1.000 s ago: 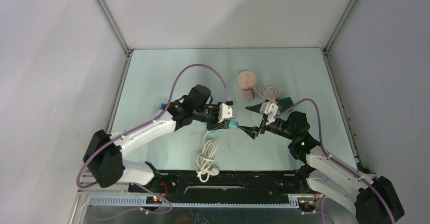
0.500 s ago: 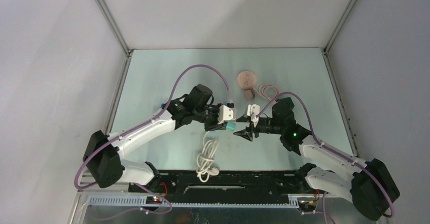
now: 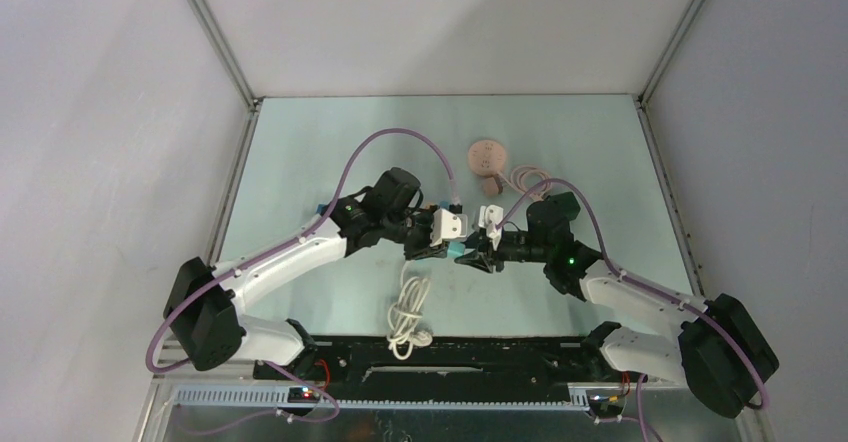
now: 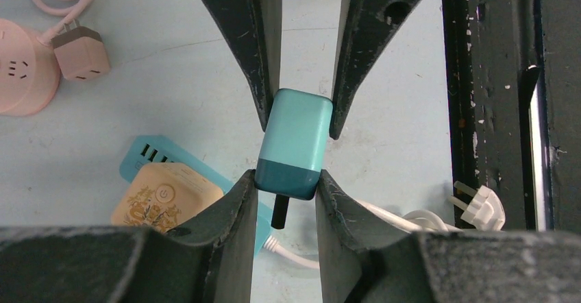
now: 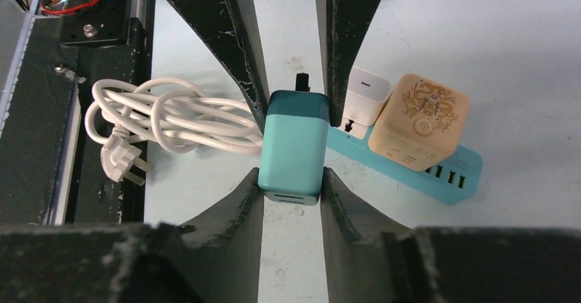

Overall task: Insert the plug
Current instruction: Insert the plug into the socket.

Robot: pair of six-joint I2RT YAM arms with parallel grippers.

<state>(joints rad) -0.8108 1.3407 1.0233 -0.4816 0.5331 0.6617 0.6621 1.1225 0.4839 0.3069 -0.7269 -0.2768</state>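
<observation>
A teal plug [image 4: 294, 145] hangs above the table, held from both ends. My left gripper [image 4: 286, 188] is shut on its darker end, where a black pin points down. The right gripper [image 5: 291, 188] is shut on the lighter end [image 5: 293, 145], which has two slots in its face. In the top view the plug [image 3: 458, 249] sits between the left gripper [image 3: 441, 247] and the right gripper [image 3: 479, 256] at the table's middle. Below it lies a teal power strip [image 5: 442, 174] carrying a beige adapter [image 5: 419, 121] and a white charger [image 5: 366, 103].
A coiled white cable [image 3: 408, 310] with its white plug [image 5: 123, 160] lies near the front edge. A pink round socket [image 3: 487, 155] with a pink cord [image 3: 531, 177] and pink plug [image 4: 81, 53] sits behind. Black base rails [image 4: 490, 97] run along the near edge.
The right arm has swung left to the left gripper, and its jaws have closed on the plug's free end. The left arm has held still with the plug.
</observation>
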